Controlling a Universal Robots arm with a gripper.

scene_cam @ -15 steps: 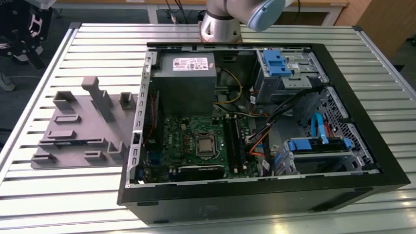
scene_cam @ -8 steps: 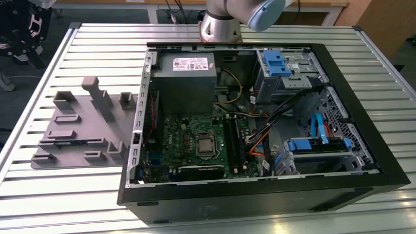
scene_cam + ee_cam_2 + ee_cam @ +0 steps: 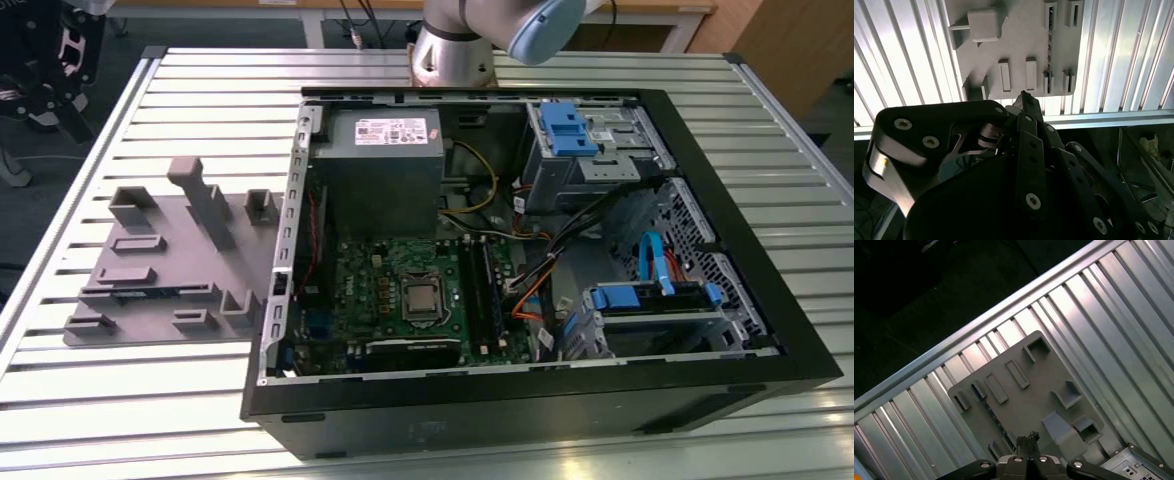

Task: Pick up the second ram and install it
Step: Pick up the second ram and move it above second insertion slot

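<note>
The second ram (image 3: 150,292) is a thin blue strip standing on edge in the holders of the grey fixture plate (image 3: 147,250), on the exterior view's left of the open computer case (image 3: 534,400). In the second wrist view the ram (image 3: 1050,47) shows as a narrow line of dark chips between small grey brackets. It also shows in the first wrist view (image 3: 997,421). My gripper (image 3: 1024,95) hovers above the plate, apart from the ram, with its fingertips (image 3: 1028,438) pressed together and nothing between them. The dark memory slots (image 3: 478,290) lie beside the processor socket (image 3: 423,296).
The case sits on a slatted aluminium table (image 3: 200,120). Inside are a grey power supply (image 3: 380,160), blue drive brackets (image 3: 567,130) and loose cables (image 3: 534,270). A tall grey post rises from the fixture plate. The arm's base (image 3: 451,55) stands behind the case.
</note>
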